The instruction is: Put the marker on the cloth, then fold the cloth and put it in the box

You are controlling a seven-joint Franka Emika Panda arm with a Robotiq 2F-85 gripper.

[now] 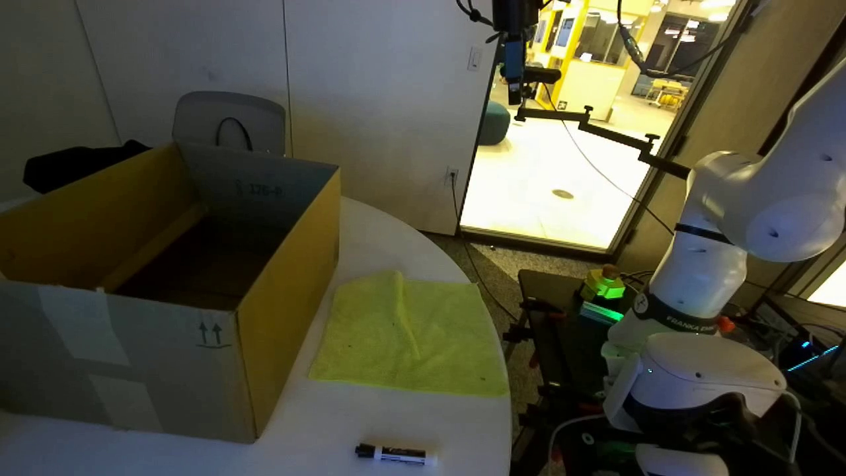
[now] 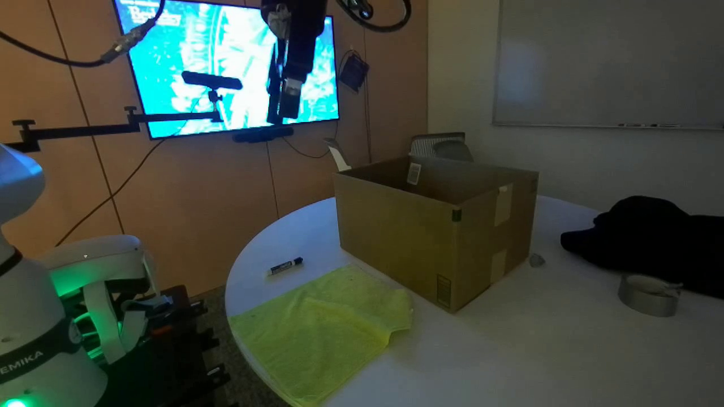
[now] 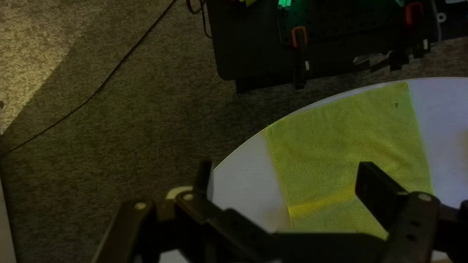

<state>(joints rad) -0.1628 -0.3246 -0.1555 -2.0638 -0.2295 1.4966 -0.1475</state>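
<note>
The claw [image 3: 286, 177] hangs high above the level of the table [image 2: 565, 356], its 2 fingers [image 3: 380, 197] spread wide with nothing between them, as suits a pick-up not yet begun. Below it, and showing partly between the fingers in the wrist view, the cloth [image 3: 351, 153] lies open and nearly flat, 1 main ridge crossing it; I take it to be spread that way to receive the marker. The marker [image 1: 396, 454] lies on its side on the bare table, lower than the claw, past the cloth and out of the wrist view; as it is not on the cloth, all 3 steps look undone. Lying so, it should let the fingers close across its barrel. The box [image 2: 396, 232] stands just beside the cloth, also below the claw, its top open and its 2 printed arrows [image 1: 217, 332] pointing up, probably so that a folded bundle can be lowered straight in. The claw's height leaves it clear of the walls; a descent would likely have to spare the cloth's edge, which reaches the table's rim and could slip over.
</note>
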